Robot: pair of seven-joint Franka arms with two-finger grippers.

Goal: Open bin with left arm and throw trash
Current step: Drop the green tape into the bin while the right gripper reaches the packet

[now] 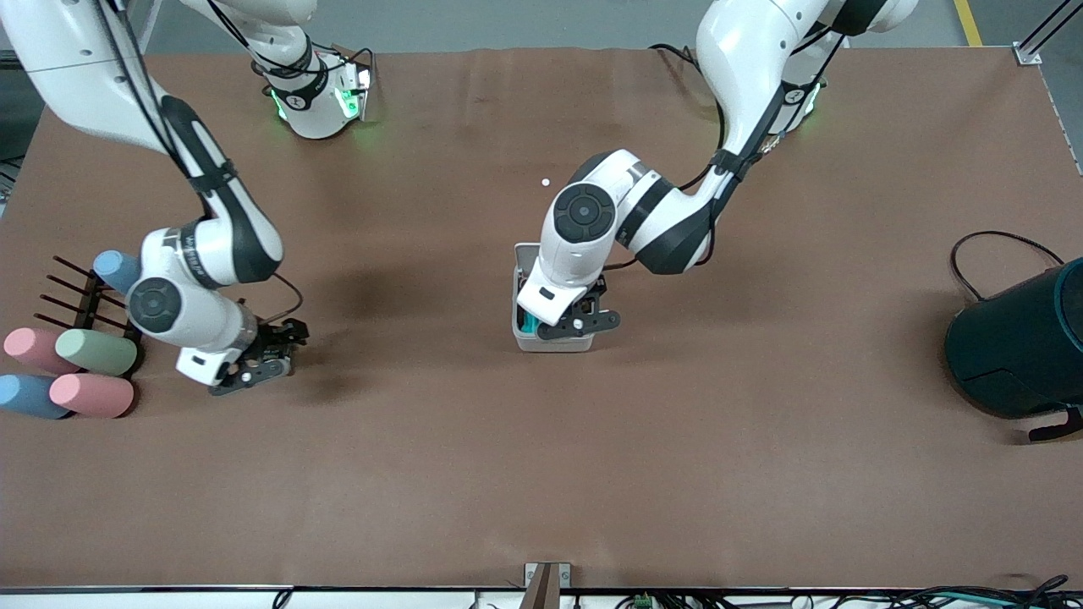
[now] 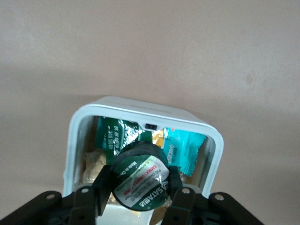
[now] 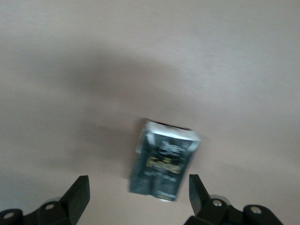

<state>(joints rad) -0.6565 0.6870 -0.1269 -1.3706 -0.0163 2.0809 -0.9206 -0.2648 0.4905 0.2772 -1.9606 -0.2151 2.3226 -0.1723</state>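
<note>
The left gripper is hanging over the open bin in the middle of the table, and its two fingers are pinching a round black disc with a green and white label. The disc is sitting just above the other trash, a dark green wrapper, a teal wrapper and a beige scrap, which are lying inside the bin. The disc is looking stiff and fairly light. Its rim is curved and smooth, so I judge it can slip; the grip across its widest part is the safe one.

The right gripper is hovering low over the table toward the right arm's end, with its fingers spread wide and holding nothing. Between them, on the brown cloth, a dark flat snack packet is lying. It is looking thin, soft and shiny, so it will probably crumple and slide. I would take it across the narrow width, pressing down close to the cloth.

Beside this arm, pastel cylinders are resting near a black rack.
</note>
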